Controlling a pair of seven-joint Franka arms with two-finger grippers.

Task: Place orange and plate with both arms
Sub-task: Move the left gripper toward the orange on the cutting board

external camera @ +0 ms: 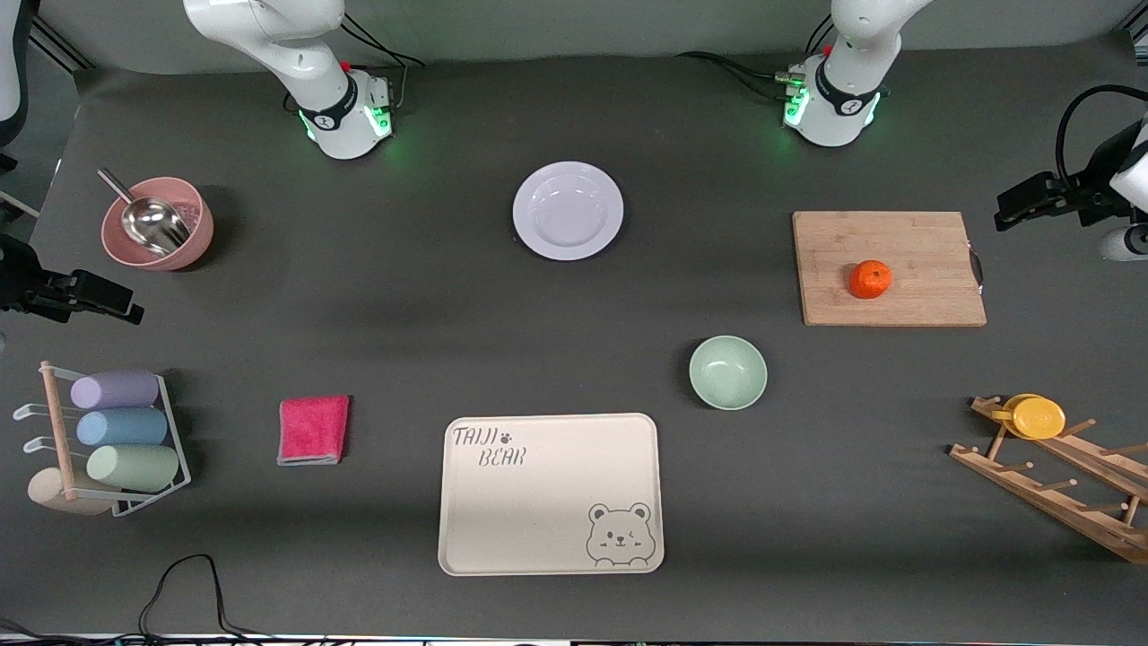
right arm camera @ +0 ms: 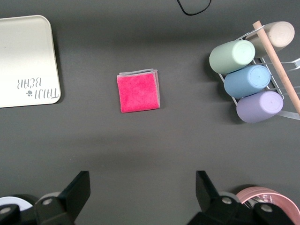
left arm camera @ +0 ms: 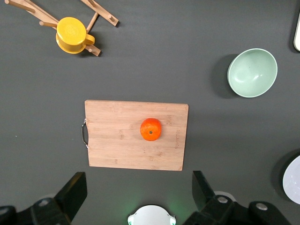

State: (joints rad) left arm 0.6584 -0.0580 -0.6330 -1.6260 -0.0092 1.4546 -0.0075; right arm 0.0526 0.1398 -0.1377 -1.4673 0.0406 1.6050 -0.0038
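Left end effector (left arm camera: 138,199) held high, fingers apart, orange (left arm camera: 150,129) on cutting board (left arm camera: 117,140) directly below; right end effector (right arm camera: 140,199) likewise spread, plate (external camera: 568,211) untouched on counter (external camera: 359,296); centred vertical descent advised.
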